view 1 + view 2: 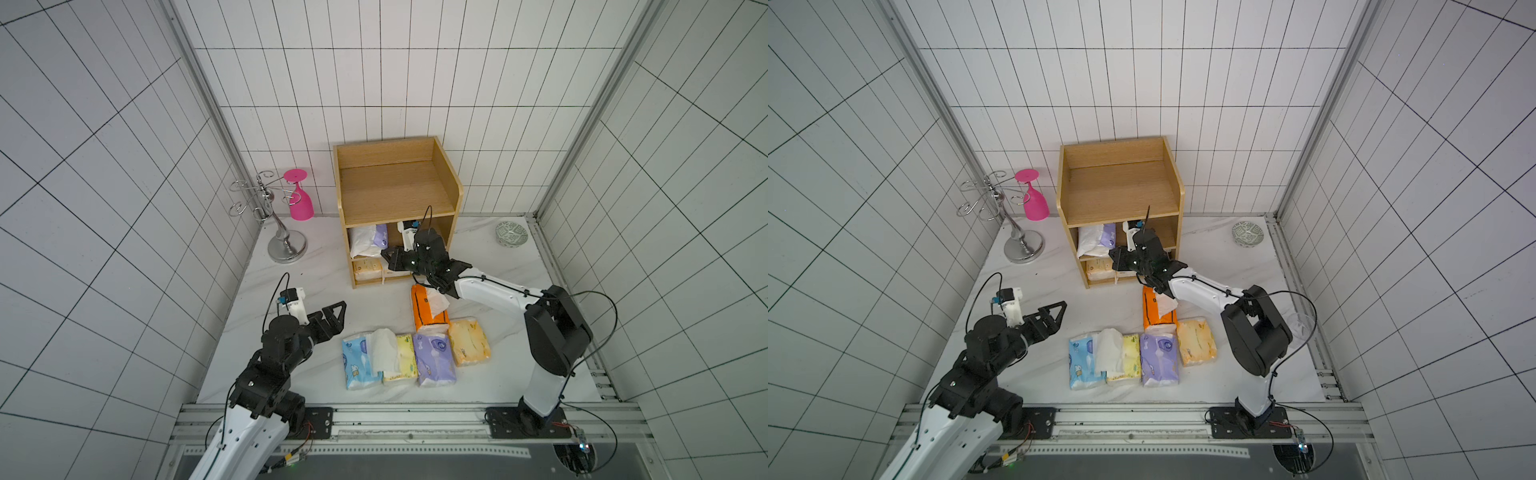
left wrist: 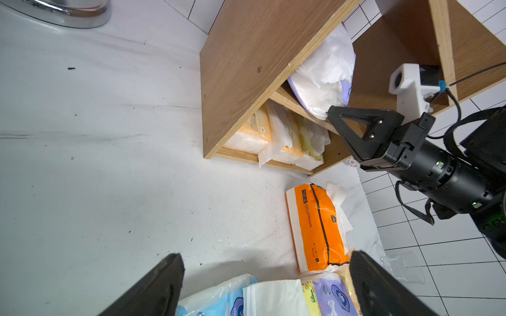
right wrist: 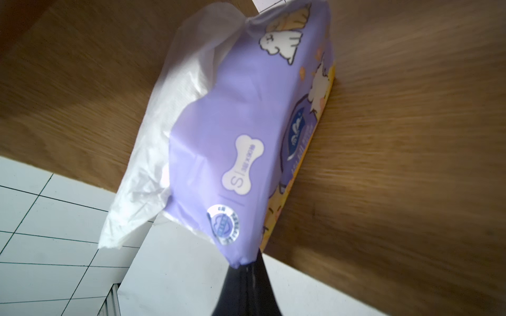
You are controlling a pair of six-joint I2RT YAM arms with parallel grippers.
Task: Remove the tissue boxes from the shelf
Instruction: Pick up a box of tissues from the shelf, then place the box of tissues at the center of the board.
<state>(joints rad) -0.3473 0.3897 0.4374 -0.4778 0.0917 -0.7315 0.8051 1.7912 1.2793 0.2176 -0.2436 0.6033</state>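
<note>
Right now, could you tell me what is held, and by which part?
The right gripper pinches the purple pack by one end corner; the left gripper holds nothing.

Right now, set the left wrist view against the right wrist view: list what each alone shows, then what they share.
Left wrist only: the orange pack lying on the table, pale packs on the bottom tier of the shelf, and the open left gripper. Right wrist only: the bone-shaped label and cartoon animals printed on the shelved purple pack. Both: that pack with white tissue spilling out, the wooden shelf, and the right gripper shut on the pack's corner.
</note>
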